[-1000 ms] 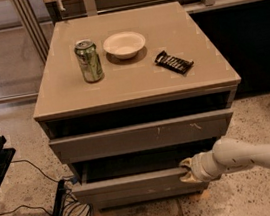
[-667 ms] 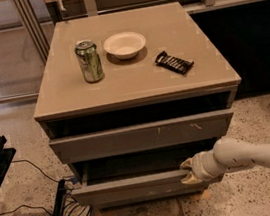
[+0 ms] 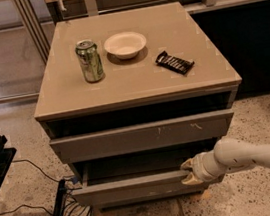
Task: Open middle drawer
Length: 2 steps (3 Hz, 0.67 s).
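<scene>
Fingers (image 3: 186,164) of the gripper (image 3: 189,171) are part open at the middle drawer (image 3: 131,187) at its right.

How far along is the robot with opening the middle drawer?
Done: the middle drawer is part-way out, with a dark strip of its interior showing behind the front. In hand: the gripper is at the right end of that front's top edge. Left: most of the interior sits under the scratched drawer above, but the pulling looks done.
</scene>
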Available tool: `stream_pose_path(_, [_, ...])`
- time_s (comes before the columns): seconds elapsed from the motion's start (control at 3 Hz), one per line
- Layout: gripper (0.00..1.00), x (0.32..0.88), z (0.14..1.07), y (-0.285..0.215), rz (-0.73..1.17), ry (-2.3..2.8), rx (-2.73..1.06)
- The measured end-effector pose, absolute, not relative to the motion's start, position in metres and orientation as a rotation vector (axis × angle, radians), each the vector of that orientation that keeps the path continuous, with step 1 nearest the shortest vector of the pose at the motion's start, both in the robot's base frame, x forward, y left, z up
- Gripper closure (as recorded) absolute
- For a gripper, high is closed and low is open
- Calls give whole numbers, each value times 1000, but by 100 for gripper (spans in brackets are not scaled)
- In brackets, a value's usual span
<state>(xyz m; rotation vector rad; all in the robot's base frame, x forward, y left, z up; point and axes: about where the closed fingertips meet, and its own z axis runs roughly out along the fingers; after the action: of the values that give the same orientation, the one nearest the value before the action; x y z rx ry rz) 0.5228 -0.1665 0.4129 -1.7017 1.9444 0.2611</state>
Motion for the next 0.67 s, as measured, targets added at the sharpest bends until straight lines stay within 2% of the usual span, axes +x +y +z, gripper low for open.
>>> stream_pose_path(0.33, [38, 523, 413, -167, 261, 1944, -1702])
stream_pose_path(0.67, [61, 505, 407, -168, 278, 1947, -1707])
